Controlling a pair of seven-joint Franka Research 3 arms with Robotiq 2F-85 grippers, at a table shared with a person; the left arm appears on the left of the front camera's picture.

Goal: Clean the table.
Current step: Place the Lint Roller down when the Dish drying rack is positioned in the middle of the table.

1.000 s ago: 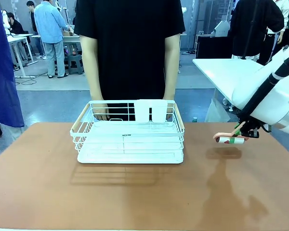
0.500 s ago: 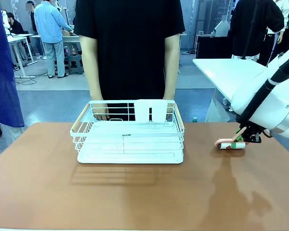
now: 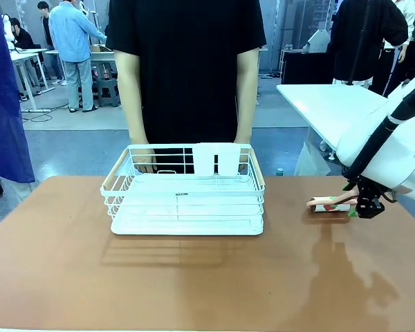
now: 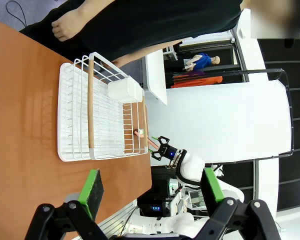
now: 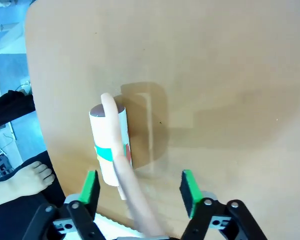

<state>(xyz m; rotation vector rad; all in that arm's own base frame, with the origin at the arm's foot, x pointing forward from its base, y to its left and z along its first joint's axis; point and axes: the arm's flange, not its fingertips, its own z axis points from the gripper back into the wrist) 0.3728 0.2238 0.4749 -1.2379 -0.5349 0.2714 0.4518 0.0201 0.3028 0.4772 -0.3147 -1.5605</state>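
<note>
The reddish-brown table (image 3: 194, 283) spans the front view. A lint roller (image 3: 327, 203) with a white drum, a teal band and a pale pink handle lies on the table near its right edge. My right gripper (image 3: 368, 209) hangs just right of the roller, open. In the right wrist view the roller (image 5: 108, 145) rests on the table (image 5: 220, 70), and its handle runs back between the spread green pads (image 5: 90, 187) of the right gripper (image 5: 140, 189) without being pinched. My left gripper (image 4: 152, 189) is open and holds nothing, high above the table (image 4: 20, 125).
A white wire basket (image 3: 187, 192) with wooden handles stands at the far middle of the table, with a white cup holder on its back wall. A person in a black shirt stands right behind it, hands at the rim. A white-topped table (image 3: 325, 104) lies beyond the right edge.
My right gripper lowered the lint roller from the air onto the table, let go of it and shifted a little to the right. The basket and the person stayed put.
</note>
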